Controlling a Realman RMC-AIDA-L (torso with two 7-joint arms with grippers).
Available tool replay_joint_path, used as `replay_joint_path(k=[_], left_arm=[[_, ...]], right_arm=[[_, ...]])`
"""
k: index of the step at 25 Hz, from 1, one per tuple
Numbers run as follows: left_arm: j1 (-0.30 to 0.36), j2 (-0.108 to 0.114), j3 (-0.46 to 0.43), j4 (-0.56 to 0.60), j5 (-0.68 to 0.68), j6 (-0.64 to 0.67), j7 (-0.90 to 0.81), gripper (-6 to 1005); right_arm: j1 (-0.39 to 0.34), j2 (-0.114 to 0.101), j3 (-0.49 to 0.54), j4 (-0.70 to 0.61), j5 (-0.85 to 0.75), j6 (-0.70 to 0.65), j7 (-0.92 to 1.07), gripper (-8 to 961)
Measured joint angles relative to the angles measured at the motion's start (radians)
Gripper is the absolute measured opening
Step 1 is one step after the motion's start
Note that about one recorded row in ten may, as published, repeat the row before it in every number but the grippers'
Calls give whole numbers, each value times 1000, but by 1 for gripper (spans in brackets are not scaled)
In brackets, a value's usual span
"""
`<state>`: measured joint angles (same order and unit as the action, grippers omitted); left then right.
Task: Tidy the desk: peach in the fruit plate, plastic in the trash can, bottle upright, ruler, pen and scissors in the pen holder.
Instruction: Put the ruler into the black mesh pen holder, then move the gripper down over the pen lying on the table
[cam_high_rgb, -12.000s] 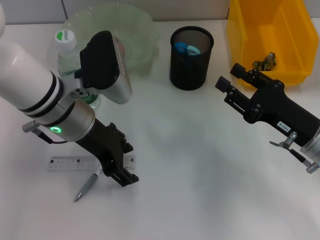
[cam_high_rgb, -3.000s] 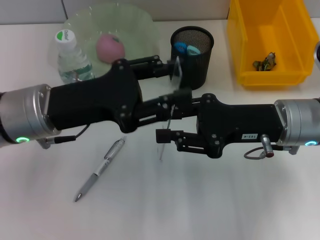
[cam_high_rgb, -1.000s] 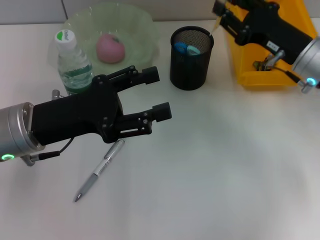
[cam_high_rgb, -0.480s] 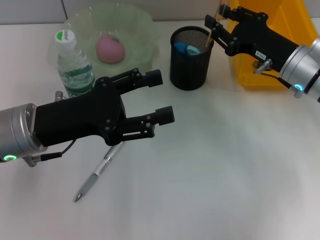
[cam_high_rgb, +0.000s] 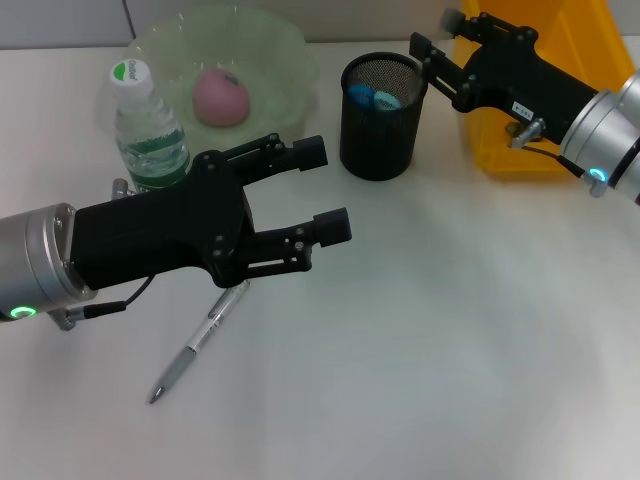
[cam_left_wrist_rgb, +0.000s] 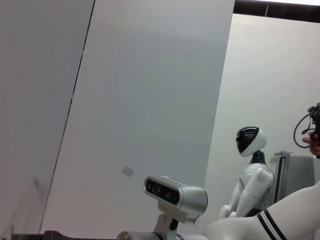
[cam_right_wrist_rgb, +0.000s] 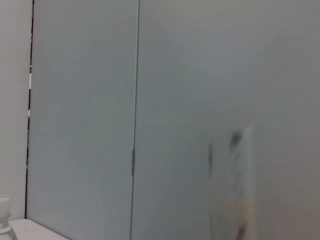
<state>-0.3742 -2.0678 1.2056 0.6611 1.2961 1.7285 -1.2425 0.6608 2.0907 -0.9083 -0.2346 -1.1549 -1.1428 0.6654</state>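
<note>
Bottle (cam_high_rgb: 148, 133): stood upright at the left rear of the worktop (cam_high_rgb: 450, 350), cap on, just in front of the plate's left edge; judged light, smooth plastic, likely slippery, best gripped round the body.
Plate (cam_high_rgb: 280, 50): pale green, translucent, at the rear left; held the peach.
Peach (cam_high_rgb: 220, 97): lay inside the plate, near its middle; judged soft and easily bruised, calling for a gentle hold across its width.
Pen (cam_high_rgb: 200, 341): lay flat on the worktop, front left, its upper end under the left gripper; judged light, stiff, thin and apt to roll; best pinched across the barrel near mid-length.
Left gripper (cam_high_rgb: 322, 186): hovered above the worktop, over the pen's upper end, fingers wide apart and holding nothing.
Holder (cam_high_rgb: 383, 115): black mesh cup, upright at rear centre, with blue handles showing inside; judged light enough to tip if knocked at the rim.
Right gripper (cam_high_rgb: 428, 58): hung at the holder's right rim; its fingers were partly apart; whether they held anything could not be told.
Bin (cam_high_rgb: 590, 140): yellow, at the rear right, with a small crumpled scrap inside.
Ruler: not seen on the worktop.
Wrist views: showed mostly walls and room beyond, with the bottle's top and a bit of the worktop at the lower left of the right one.
</note>
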Motion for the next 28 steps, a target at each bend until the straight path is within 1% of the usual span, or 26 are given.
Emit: replay_joint_path(k=[10,13,15,16,17,18,19,20,21,22,25,26,28], left_arm=[[0,0,-3,0,0,-11,0,806],[0,1,-2,0,0,-21,-9,806],[0,3,-3,0,0,-23,-17,806],[0,5,-5,2,0,-24,-26,805],[0,5,-5,2,0,-24,-26,805],[2,6,-7,4,0,-24,-34,805],[4,7,-8,7,0,-25,-41,805],[6,9,-9,10,1,-25,-47,805],[9,15,-9,12,5,-25,-61,805],[9,15,-9,12,5,-25,-61,805],[8,25,-21,16,29,-30,-98,805],[1,31,-40,29,70,-35,-142,805],[-1,32,-49,40,90,-37,-165,805]], right_arm=[[-10,0,6,0,0,-14,0,486],[-28,1,7,0,0,-56,7,487],[-53,1,8,0,4,-116,10,487],[-88,0,9,0,22,-197,12,487],[-88,0,9,0,22,-197,12,487],[-130,-1,9,1,34,-288,13,487],[-130,-1,9,1,34,-288,13,487],[-153,-1,9,3,38,-342,13,487],[-201,-2,4,15,37,-439,13,487],[-201,-2,4,15,37,-439,13,487],[-258,-5,-12,32,20,-544,13,487],[-285,-7,-35,36,5,-592,13,487],[-294,-7,-47,38,-5,-610,13,487]])
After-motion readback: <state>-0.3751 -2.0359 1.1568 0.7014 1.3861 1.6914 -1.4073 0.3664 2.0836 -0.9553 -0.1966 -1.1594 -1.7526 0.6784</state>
